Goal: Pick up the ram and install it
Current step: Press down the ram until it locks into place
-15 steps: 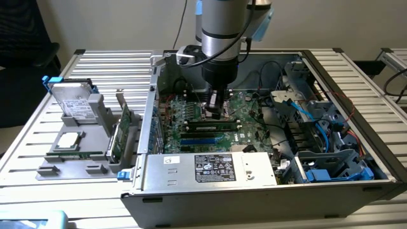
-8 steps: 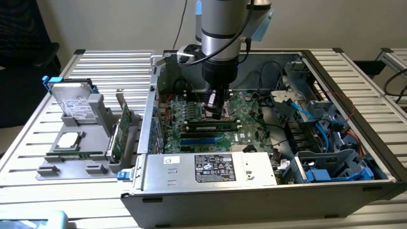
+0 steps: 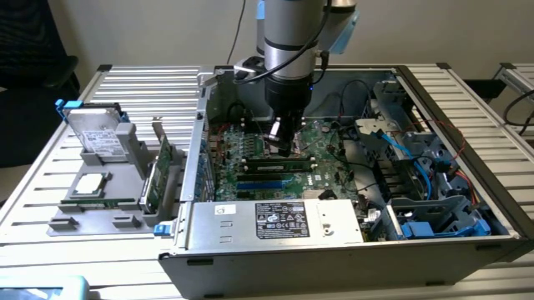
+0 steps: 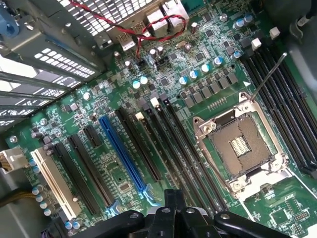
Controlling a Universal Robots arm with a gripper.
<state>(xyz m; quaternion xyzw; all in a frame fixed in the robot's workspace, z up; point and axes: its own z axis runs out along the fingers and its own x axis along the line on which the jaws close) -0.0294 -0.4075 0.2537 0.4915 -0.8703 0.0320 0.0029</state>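
The ram (image 3: 279, 166), a slim green stick with dark chips, sits lengthwise along a black slot on the motherboard (image 3: 250, 147) inside the open computer case. My gripper (image 3: 284, 152) hangs straight down over it, shut, with its tip just above the stick's top edge. Whether the tip touches the ram I cannot tell. In the wrist view the shut gripper (image 4: 173, 198) hovers over a bank of long black slots (image 4: 168, 144) beside the open processor socket (image 4: 240, 148). Here the gripper body hides at most the lower end of the ram.
A silver power supply (image 3: 276, 219) fills the case's near side. Blue cables (image 3: 401, 147) and drive cages crowd the exterior view's right. Left of the case, a grey tray (image 3: 92, 222) holds a hard drive (image 3: 96, 134) and an upright green expansion card (image 3: 162, 164).
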